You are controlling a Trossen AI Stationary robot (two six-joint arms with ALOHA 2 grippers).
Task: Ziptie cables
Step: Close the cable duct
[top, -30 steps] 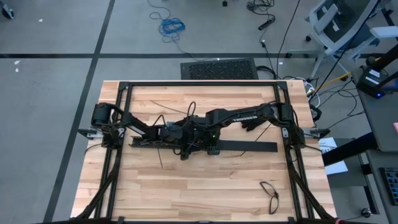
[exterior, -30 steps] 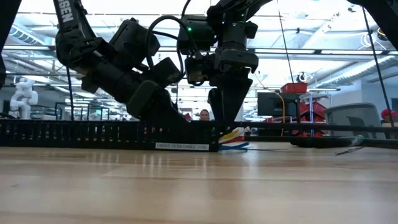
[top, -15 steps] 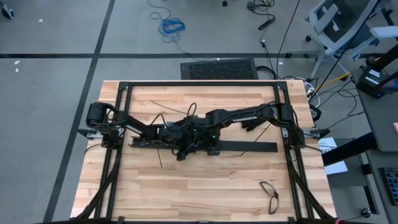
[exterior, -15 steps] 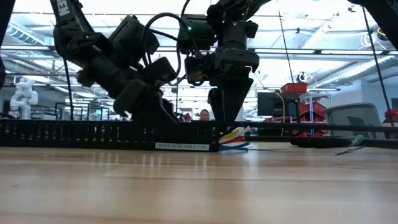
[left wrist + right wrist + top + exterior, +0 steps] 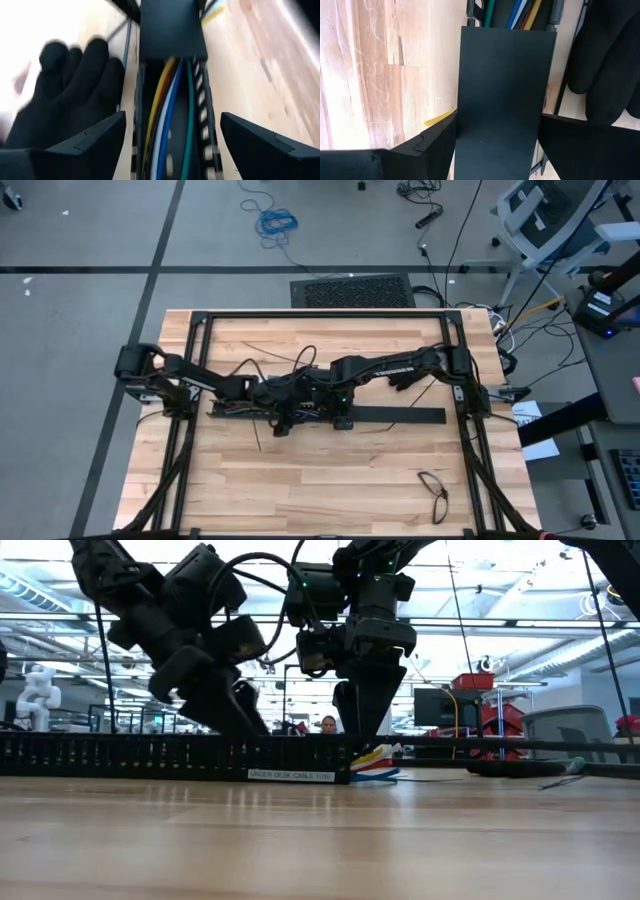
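The cables (image 5: pixel 167 120) lay inside the slotted bar (image 5: pixel 150 755) at mid-table. The left gripper (image 5: pixel 172 145) stood wide open astride it; the right gripper (image 5: pixel 497 145) straddled the cover (image 5: pixel 502 95) — only the right visibly clamped. Bundling pending — the next move called for closing squarely.

Both arms reach toward the middle of the counter and meet there. The left arm comes from the left edge, its base joint turned outward, its links running low toward the centre. The left gripper (image 5: pixel 283 420) points down at a slant, and its two fingers (image 5: pixel 90 145) stand wide apart, closing on nothing. The right arm stretches from the right side across to the centre, with a green light on its wrist. The right gripper (image 5: pixel 362 736) hangs almost straight down, its tip close to the counter surface. Its fingers (image 5: pixel 432 142) are also spread wide. The two grippers stand just beside each other.
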